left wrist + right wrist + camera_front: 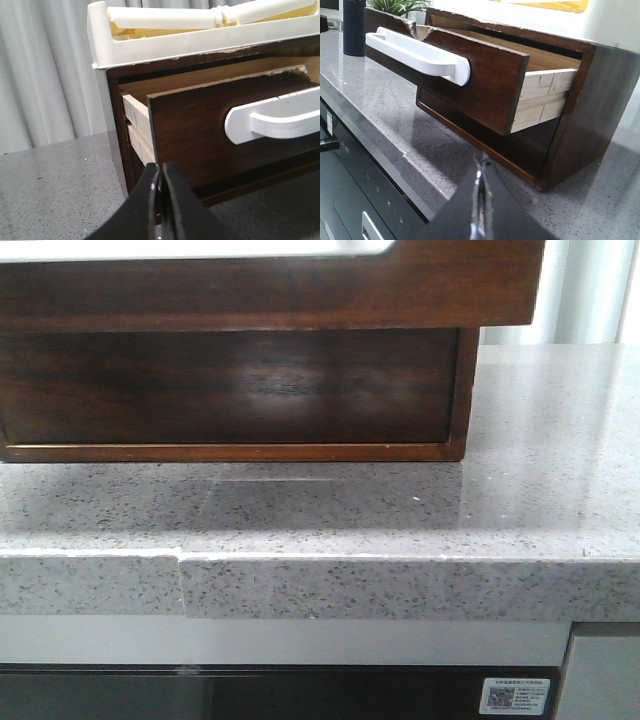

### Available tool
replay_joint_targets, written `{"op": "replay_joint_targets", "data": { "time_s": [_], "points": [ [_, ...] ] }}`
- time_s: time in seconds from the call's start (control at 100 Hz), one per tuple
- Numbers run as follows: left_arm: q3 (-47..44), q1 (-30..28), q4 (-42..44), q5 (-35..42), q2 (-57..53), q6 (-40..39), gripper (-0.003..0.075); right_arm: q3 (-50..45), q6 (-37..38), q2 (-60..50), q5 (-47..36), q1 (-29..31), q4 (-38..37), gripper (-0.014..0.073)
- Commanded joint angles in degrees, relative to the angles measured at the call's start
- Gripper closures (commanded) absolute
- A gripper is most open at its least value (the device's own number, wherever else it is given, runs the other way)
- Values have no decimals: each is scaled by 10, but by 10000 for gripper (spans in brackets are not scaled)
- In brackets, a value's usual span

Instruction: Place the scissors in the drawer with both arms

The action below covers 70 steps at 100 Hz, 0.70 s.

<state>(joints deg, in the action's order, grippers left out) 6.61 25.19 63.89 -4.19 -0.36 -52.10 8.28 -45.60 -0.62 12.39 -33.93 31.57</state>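
2 closed claws beside drawer

Grey speckled stone counter with a seam in its front edge, plus a dark glossy panel underneath with a QR sticker on it. A white plastic tray sits on top of the wooden cabinet. Pale curtains hang behind, and off at the far end of the counter there's a dark bottle next to a green plant.
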Motion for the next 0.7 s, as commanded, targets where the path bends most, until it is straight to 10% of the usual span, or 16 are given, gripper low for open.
{"op": "replay_joint_targets", "data": {
  "time_s": [0.0, 0.21, 0.38, 0.69],
  "points": [
    [16, 5, -2, 19, -16, -7, 739, 15, 2, -6, -46, 1, 8, 655],
    [12, 5, -16, 15, -16, -7, 739, 15, 2, -6, -46, 1, 8, 655],
    [10, 3, -184, -14, -16, 10, 739, 15, 2, -6, -46, 1, 8, 655],
    [-20, -71, -576, -39, -16, 501, 739, 15, 2, -6, -46, 1, 8, 655]
  ]
}}
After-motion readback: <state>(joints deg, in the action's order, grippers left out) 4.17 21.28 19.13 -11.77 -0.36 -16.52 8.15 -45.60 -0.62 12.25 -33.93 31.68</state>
